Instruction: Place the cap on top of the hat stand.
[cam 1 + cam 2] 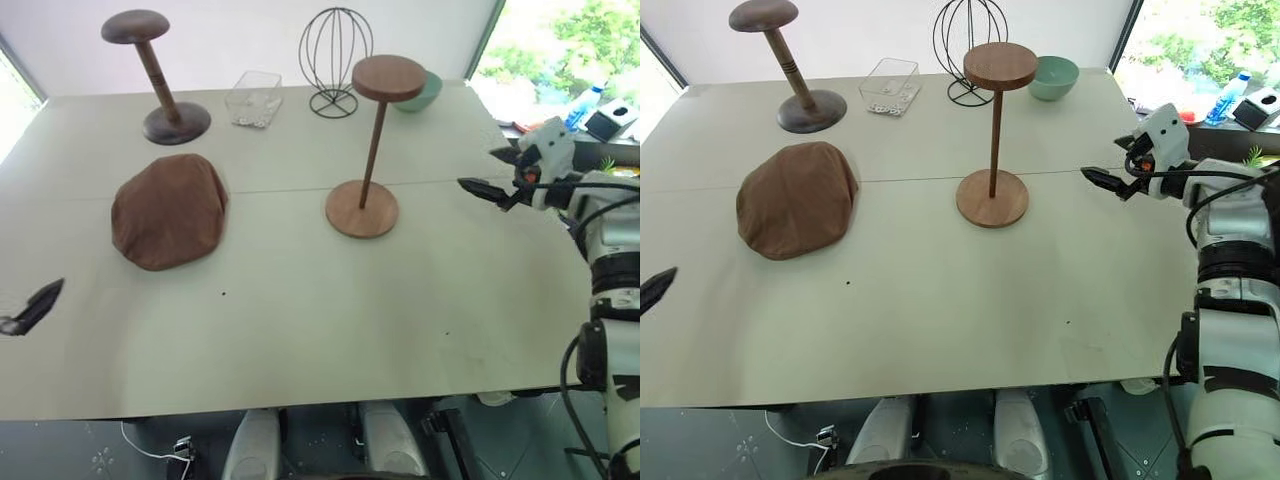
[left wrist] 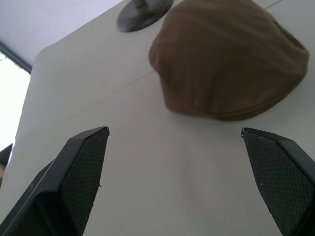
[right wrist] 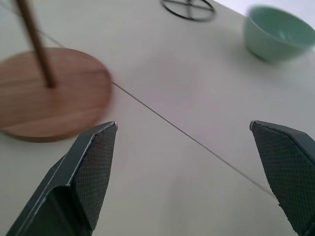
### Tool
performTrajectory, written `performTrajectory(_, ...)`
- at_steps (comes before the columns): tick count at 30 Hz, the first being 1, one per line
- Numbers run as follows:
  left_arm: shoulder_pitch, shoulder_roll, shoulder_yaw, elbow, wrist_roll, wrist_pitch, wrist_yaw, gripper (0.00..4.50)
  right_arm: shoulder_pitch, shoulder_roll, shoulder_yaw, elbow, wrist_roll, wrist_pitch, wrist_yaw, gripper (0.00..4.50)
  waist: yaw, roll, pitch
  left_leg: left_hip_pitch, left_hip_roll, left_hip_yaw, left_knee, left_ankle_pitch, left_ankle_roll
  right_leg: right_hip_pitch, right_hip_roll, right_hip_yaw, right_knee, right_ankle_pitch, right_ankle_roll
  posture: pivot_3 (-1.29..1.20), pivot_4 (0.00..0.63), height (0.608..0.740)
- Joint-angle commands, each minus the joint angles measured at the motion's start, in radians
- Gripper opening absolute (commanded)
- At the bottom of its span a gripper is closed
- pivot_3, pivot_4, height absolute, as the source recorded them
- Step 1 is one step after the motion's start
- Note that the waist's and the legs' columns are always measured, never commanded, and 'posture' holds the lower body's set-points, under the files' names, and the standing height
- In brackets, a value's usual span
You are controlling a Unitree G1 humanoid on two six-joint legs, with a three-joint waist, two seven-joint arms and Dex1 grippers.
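The brown cap (image 1: 170,210) lies flat on the left half of the table. The hat stand (image 1: 373,140), reddish-brown with a thin pole, disc top and round base, stands upright at mid-table, right of the cap. My left gripper (image 2: 174,130) hovers open at the table's left side, short of the cap (image 2: 226,54), with nothing between its fingers. My right gripper (image 3: 183,125) is open and empty near the table's right edge, pointing toward the stand's base (image 3: 47,96).
A shorter dark wooden stand (image 1: 160,75) is at the back left. A clear plastic box (image 1: 253,98), a black wire head frame (image 1: 335,55) and a green bowl (image 1: 1053,77) line the far edge. Cluttered items (image 1: 600,115) sit beyond the right edge.
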Motion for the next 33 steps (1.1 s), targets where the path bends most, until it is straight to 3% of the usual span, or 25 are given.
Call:
performTrajectory(1,-0.025,0.049,-0.103,-0.044,0.067,-0.07,-0.02,4.5,0.063,-0.066,-0.004,-0.286,0.107,0.091,0.156,4.43,-0.002,0.0,0.0,0.0,0.0,0.0,0.0,0.0,0.0,0.0,0.001,0.0,0.0,0.0,0.0,0.0,0.15,0.74)
performTrajectory(5,-0.079,0.082,-0.215,-0.027,0.139,-0.139,-0.03,4.5,0.143,-0.11,-0.015,-0.525,0.203,0.212,0.225,4.43,-0.005,0.0,0.0,0.0,0.001,0.0,0.0,0.0,0.0,0.0,0.001,0.0,0.0,0.0,0.0,0.0,0.15,0.74)
performTrajectory(11,-0.18,0.14,-0.441,0.153,0.368,-0.322,0.011,4.5,0.232,-0.202,-0.046,-0.85,0.374,0.402,0.29,4.43,-0.007,0.002,0.0,0.001,0.001,0.0,0.001,0.0,0.0,0.0,0.001,0.0,0.001,0.0,0.0,0.0,0.15,0.74)
performTrajectory(22,-0.44,0.078,-0.716,0.397,0.608,-0.438,0.173,4.5,0.246,-0.235,-0.085,-0.949,0.464,0.481,0.232,4.43,0.019,0.001,0.0,0.001,0.001,0.0,0.002,0.0,0.0,0.0,0.001,0.0,0.001,0.002,0.003,0.0,0.15,0.74)
performTrajectory(33,-0.643,-0.01,-0.886,0.624,0.765,-0.575,0.336,4.5,0.223,-0.221,-0.055,-0.982,0.483,0.488,0.174,4.43,0.023,0.001,-0.001,0.0,0.001,0.0,0.004,0.0,0.0,0.001,0.001,0.0,0.002,0.004,0.006,0.0,0.15,0.74)
